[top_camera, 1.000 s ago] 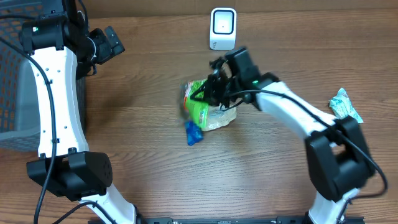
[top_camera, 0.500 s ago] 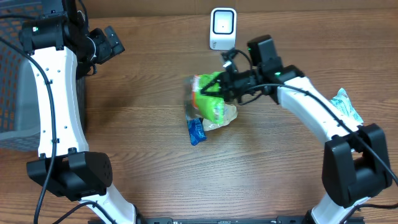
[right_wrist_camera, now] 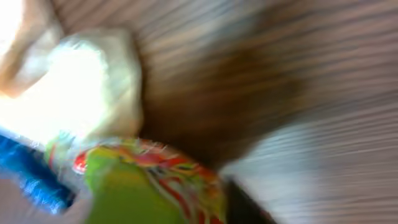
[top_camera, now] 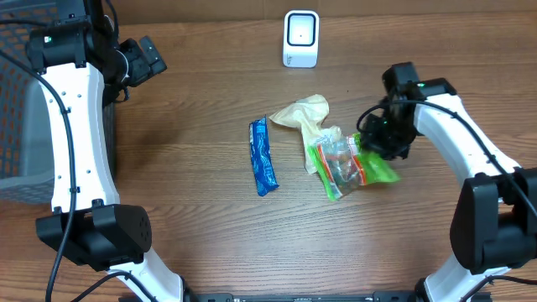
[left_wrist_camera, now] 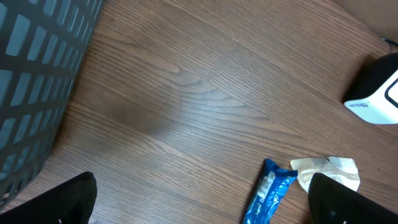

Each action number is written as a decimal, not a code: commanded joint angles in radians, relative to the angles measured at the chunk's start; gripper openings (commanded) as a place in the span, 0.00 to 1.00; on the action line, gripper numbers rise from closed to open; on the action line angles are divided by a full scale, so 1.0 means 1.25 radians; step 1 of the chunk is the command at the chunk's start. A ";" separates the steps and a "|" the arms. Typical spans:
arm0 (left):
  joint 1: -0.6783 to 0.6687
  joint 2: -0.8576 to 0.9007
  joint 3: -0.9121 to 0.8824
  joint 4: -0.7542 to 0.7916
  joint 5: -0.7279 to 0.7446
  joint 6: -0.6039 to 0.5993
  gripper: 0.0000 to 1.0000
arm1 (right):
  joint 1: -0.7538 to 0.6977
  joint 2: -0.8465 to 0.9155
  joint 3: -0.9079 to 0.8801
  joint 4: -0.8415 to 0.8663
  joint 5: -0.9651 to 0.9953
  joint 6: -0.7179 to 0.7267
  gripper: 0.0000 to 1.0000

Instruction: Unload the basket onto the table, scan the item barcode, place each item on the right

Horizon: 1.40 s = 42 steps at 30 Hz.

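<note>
One white scanner (top_camera: 300, 38), one blue packet (top_camera: 263, 157), one green bag (top_camera: 344, 164), one basket (top_camera: 13, 101).

A brown wooden table (left_wrist_camera: 186, 106) is seen across most of the frame, its grain running diagonally. The upper left is taken up by the grey wall of a mesh basket (left_wrist_camera: 37, 74). At the right edge, part of a white scanner (left_wrist_camera: 376, 93) is cut off by the frame. A blue wrapped bar (left_wrist_camera: 267, 196) is shown at the lower centre-right, running out of the bottom edge, and a pale crumpled packet (left_wrist_camera: 326, 171) is seen just beside its upper end. The dark fingers (left_wrist_camera: 62, 202) of the left gripper (left_wrist_camera: 202, 205) are seen in the two lower corners, spread wide apart, with nothing between them
</note>
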State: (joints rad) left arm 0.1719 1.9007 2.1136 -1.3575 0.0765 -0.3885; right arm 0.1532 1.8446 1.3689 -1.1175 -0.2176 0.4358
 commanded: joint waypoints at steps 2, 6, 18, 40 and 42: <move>-0.002 -0.005 -0.004 0.002 -0.011 0.012 1.00 | -0.004 -0.027 0.009 0.003 0.079 -0.056 0.63; -0.002 -0.003 -0.004 0.003 -0.011 0.012 1.00 | -0.009 -0.027 0.010 -0.008 0.036 -0.084 0.78; -0.003 0.034 -0.004 0.003 0.004 0.012 1.00 | -0.048 -0.031 0.080 -0.103 -0.023 -0.204 0.85; -0.025 0.092 -0.004 -0.002 0.038 0.040 0.98 | 0.004 -0.035 -0.156 0.041 -0.031 -0.328 0.86; -0.025 0.092 -0.004 -0.002 0.038 0.039 0.98 | 0.004 -0.035 -0.194 0.095 -0.031 -0.328 0.86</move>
State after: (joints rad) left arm 0.1436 2.0125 2.1117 -1.3617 0.1165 -0.3622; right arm 0.1577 1.8061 1.1790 -1.0470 -0.2436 0.0376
